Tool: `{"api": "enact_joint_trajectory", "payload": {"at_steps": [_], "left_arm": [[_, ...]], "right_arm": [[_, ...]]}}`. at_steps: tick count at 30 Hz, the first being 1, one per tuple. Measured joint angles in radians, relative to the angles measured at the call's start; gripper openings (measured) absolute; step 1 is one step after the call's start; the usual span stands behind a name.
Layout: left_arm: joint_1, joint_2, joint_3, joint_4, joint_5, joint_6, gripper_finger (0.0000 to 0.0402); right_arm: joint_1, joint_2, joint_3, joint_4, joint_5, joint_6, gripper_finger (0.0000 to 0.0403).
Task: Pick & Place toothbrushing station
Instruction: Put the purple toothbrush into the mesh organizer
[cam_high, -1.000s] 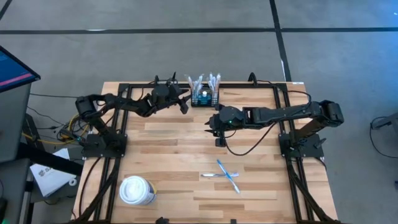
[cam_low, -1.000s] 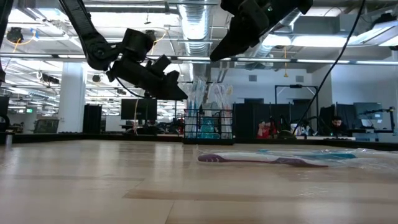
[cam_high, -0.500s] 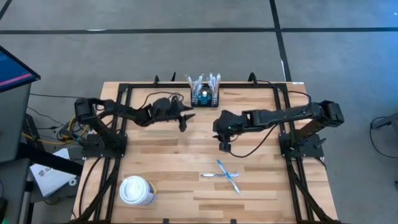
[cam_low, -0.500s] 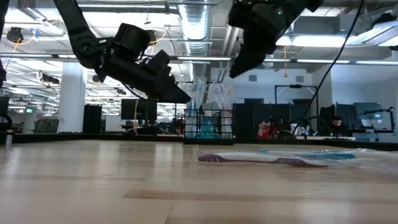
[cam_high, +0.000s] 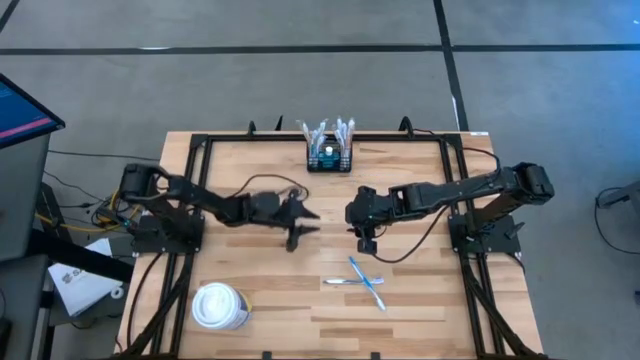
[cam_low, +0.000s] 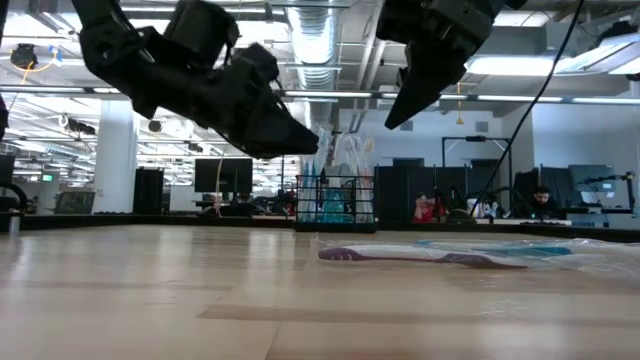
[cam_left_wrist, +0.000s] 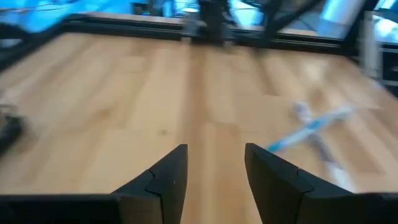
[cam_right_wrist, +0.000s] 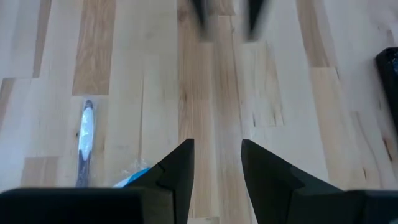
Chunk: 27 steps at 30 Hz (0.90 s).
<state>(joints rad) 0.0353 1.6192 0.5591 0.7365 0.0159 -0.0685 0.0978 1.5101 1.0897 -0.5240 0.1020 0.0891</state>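
- The wire-mesh organiser (cam_high: 329, 157) stands at the table's (cam_high: 260, 300) far edge, near the middle.
- Left gripper (cam_high: 300, 228) hangs over mid-table, fingers spread, holding nothing.
- Right gripper (cam_high: 366, 238) hovers just beside it, fingers apart, empty.
- Two toothbrushes (cam_high: 366, 281) lie crossed nearer the front.

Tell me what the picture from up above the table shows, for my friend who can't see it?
Two dark robot arms reach over a wooden table, the left gripper and right gripper both open and empty above its middle. A black wire-mesh toothbrushing station stands at the far edge. Two crossed toothbrushes and a white lidded cup sit near the front.
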Motion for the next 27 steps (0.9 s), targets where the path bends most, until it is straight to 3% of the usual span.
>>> {"api": "enact_joint_trajectory", "payload": {"at_steps": [13,27], "left_arm": [[-0.236,0.003,0.001,0.022,-0.150,0.000,0.0153],[-0.299,0.238,0.122,0.051,-0.151,-0.043,0.0153]], "right_arm": [[-0.003,0.000,0.000,0.000,0.003,-0.001,0.0123],[-0.003,0.000,0.000,0.002,0.003,-0.002,0.0123]]}}
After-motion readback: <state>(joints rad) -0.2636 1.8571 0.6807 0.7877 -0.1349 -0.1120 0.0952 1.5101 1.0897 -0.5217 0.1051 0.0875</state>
